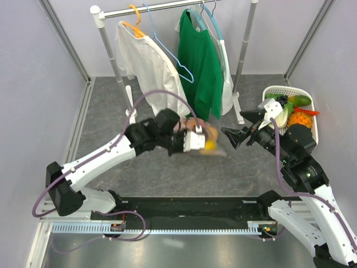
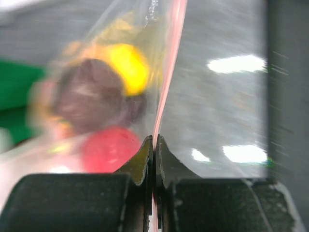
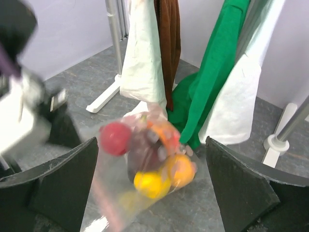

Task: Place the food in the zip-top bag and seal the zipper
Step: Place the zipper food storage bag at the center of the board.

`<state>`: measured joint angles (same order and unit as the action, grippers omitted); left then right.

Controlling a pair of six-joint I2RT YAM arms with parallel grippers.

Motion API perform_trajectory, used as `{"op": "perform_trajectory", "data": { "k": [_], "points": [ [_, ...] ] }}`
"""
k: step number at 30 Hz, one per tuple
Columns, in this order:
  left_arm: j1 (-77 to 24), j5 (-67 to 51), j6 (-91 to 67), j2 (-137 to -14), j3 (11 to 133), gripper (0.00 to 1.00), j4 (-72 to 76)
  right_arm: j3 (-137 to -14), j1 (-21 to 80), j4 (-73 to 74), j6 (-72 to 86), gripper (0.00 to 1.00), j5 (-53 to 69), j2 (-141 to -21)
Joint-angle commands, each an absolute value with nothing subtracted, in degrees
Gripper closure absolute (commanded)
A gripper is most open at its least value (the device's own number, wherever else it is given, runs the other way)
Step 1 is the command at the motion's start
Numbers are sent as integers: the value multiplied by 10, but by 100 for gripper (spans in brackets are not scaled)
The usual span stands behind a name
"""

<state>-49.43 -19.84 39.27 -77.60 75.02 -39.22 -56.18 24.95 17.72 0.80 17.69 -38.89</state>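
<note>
The zip-top bag (image 1: 213, 144) hangs just above the table centre, clear and floppy, with food inside. In the right wrist view the bag (image 3: 120, 193) holds a red fruit (image 3: 116, 137), a purple one (image 3: 145, 151), a yellow one (image 3: 151, 183) and an orange one (image 3: 179, 169). My left gripper (image 2: 154, 138) is shut on the pink zipper (image 2: 170, 72) at the bag's edge, with the food (image 2: 128, 65) blurred behind it. My right gripper (image 3: 150, 145) stands wide open just right of the bag, not touching it. More food (image 1: 298, 103) lies in the basket.
A white oval basket (image 1: 313, 114) stands at the right, behind my right arm. A clothes rack (image 1: 167, 8) at the back carries a white shirt (image 1: 146, 64) and a green shirt (image 1: 198, 61); its feet (image 1: 131, 114) rest near the bag.
</note>
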Motion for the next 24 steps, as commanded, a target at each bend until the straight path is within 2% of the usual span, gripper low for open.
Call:
{"op": "perform_trajectory", "data": {
  "k": [1,8,10,11,13,16,17,20,24],
  "points": [
    [-565,-258,366,-750,665,98,-389,-561,249,212,42,2,155,-365],
    [-569,-331,285,-818,677,92,-389,-557,249,264,49,2,128,-371],
    [-576,-345,271,-836,679,86,-382,-555,248,277,48,2,122,-373],
    [-579,-345,269,-838,679,76,-381,-556,250,294,49,2,115,-377],
    [-585,-337,265,-828,675,68,-380,-559,249,309,48,2,112,-381],
    [-584,-306,243,-777,673,48,-381,-566,248,347,51,2,79,-396],
    [-582,-297,239,-763,675,28,-387,-568,248,352,50,2,75,-398],
    [-568,-259,225,-714,693,1,-429,-572,236,354,60,2,78,-399],
    [-528,-245,208,-693,785,0,-524,-585,212,366,66,2,93,-410]
  ]
}}
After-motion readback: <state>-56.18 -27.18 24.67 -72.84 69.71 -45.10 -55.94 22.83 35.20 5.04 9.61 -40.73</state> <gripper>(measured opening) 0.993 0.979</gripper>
